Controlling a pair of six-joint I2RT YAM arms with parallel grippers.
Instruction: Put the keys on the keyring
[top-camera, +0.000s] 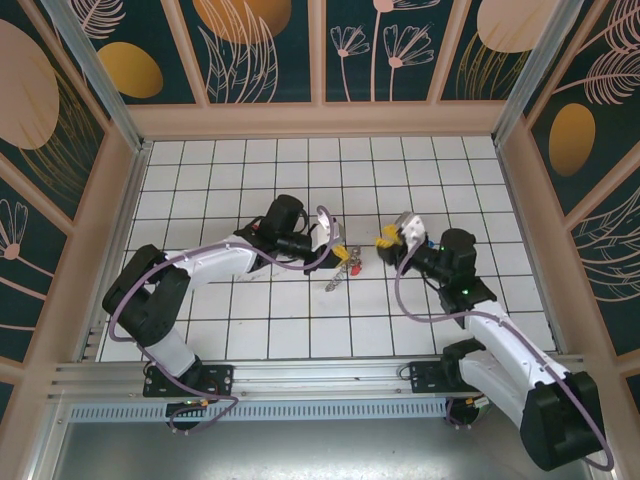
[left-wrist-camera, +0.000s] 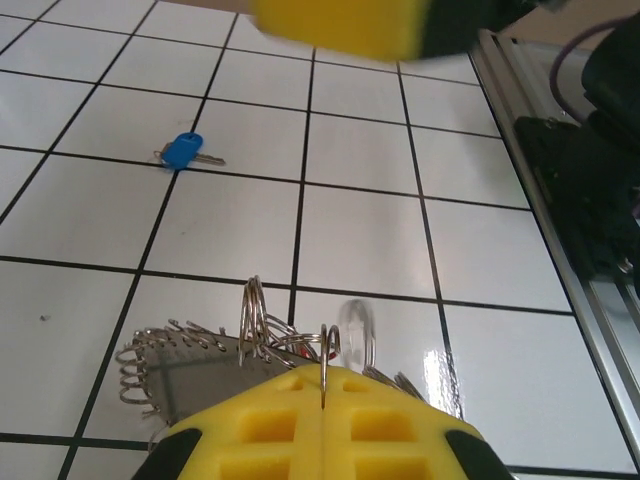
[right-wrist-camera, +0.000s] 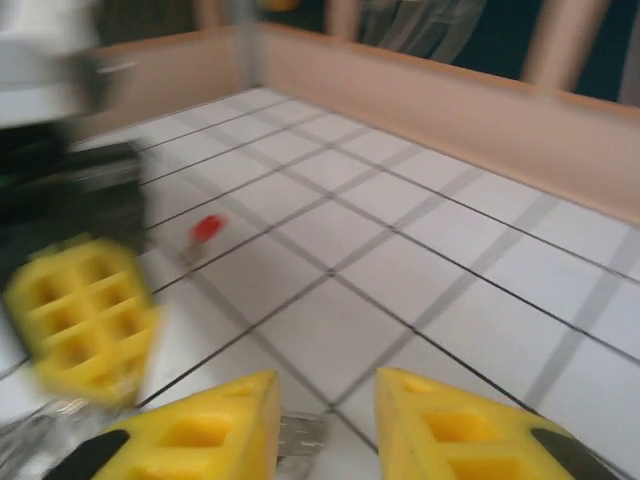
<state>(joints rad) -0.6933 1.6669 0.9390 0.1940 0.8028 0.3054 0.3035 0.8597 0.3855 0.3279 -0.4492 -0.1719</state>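
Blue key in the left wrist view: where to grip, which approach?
Best bet: take the blue key by its plastic head, the thickest part, from straight above. It lies flat on the tile, thin blade pointing right.

keyring (left-wrist-camera: 190, 360) half hidden behind left gripper (left-wrist-camera: 323, 400), red key (right-wrist-camera: 207, 228) blurred

A floor (top-camera: 480, 180) of white square tiles with dark grout fills the enclosure, glossy enough to catch pale glare. Walls (top-camera: 260, 60) rise on three sides: dark teal panels painted with pale leaves, flowers and orange ovals, set in a light wooden frame (top-camera: 320, 120). Slanted metal posts (top-camera: 92, 70) stand at the far corners. A metal rail (top-camera: 320, 372) runs along the near edge.
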